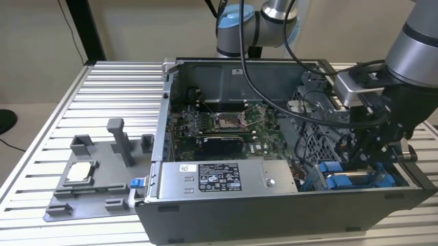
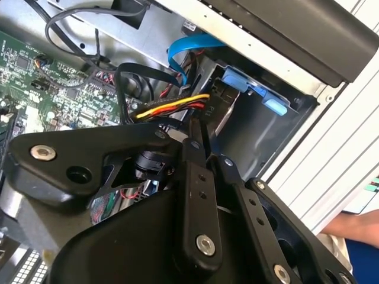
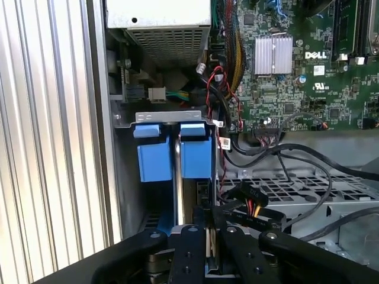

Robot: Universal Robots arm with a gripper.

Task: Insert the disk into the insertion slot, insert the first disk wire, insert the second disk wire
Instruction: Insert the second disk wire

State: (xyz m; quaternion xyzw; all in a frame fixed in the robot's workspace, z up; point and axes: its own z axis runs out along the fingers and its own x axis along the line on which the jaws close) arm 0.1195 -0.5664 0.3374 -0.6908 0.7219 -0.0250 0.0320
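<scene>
Ribbed metal table (image 1: 102,97) under computer case (image 1: 274,215)

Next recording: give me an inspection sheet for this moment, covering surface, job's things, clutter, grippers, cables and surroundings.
Surface: ribbed metal table carrying an open computer case.
Job's things: insertion slot with blue tabs sits at the case's corner; the disk cannot be told apart inside it.
Clutter: grey fixture tray on the exterior view's left holds a small silver chip.
Grippers: gripper is lowered into the case by the slot, its fingers close together around a thin part.
Cables: a red, yellow and black wire bundle and a flat blue cable lie beside the slot.
Surroundings: plain wall behind.
</scene>
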